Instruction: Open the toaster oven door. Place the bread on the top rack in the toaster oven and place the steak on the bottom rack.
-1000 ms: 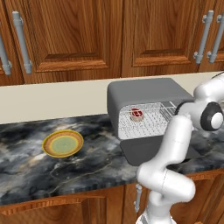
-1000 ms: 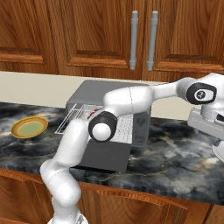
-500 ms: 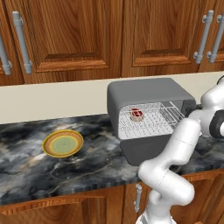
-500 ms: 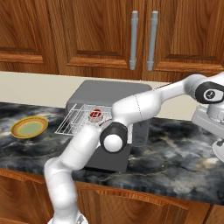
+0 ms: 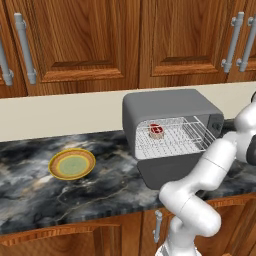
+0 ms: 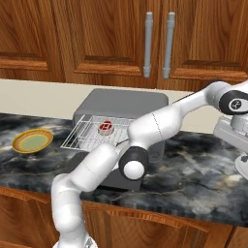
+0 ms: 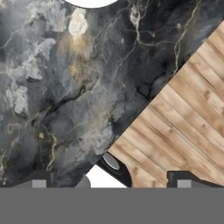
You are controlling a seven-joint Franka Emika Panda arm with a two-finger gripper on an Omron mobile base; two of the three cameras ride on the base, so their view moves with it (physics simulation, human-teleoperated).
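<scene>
1. Holding the tool (image 7: 111,180) way off to the right of the toaster oven (image 5: 170,107), fingers spread wide apart, gripping nothing.
2. Pointing it down at the dark marbled surface (image 7: 65,87), right over its front edge, with the pale plank floor (image 7: 188,109) showing past that edge.
3. Catching just the rim of something white and round (image 7: 89,2) at the far side of the hand view, too cut off to name.
4. Reaching the white arm (image 6: 160,121) across in front of the oven, elbow bending low near the toaster oven door (image 5: 170,170).
5. Leaving that door swung all the way down, lying flat out front on the surface.
6. Showing a wire rack (image 5: 175,140) slid partway out over the door.
7. Keeping the steak (image 5: 156,131) on that rack, toward its back left corner; hard to say if it's the upper or lower rack.
8. Parking the yellow-green plate (image 5: 72,164) well off to the oven's left.
9. Backing everything with brown wooden cabinets (image 5: 85,45) above.
</scene>
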